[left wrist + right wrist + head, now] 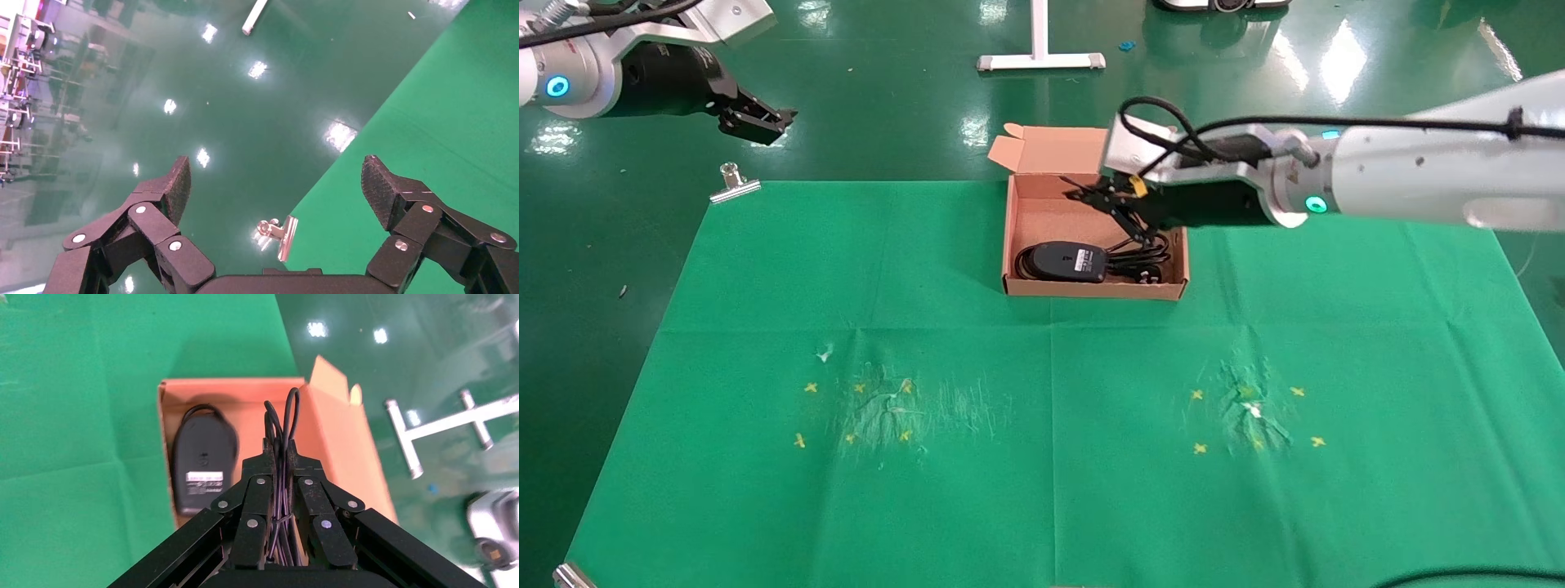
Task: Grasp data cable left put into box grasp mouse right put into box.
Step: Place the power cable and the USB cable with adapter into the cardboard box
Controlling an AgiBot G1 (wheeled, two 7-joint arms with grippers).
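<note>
The box [1093,287] sat open on the green cloth [1050,457], its flap lid [1042,150] folded back on the far side. Inside the box, toward its near left corner, lay the mouse [1069,261], label side up. Black cord loops [1148,255] lay to the right of the mouse, in the near right part of the box. The right gripper [1109,202] hung over the box's far right part, its dark fingers closed on the cord. The left gripper [758,121] was parked well left of the box, beyond the cloth's far edge, above a metal clip [734,185] at the cloth's far left corner.
</note>
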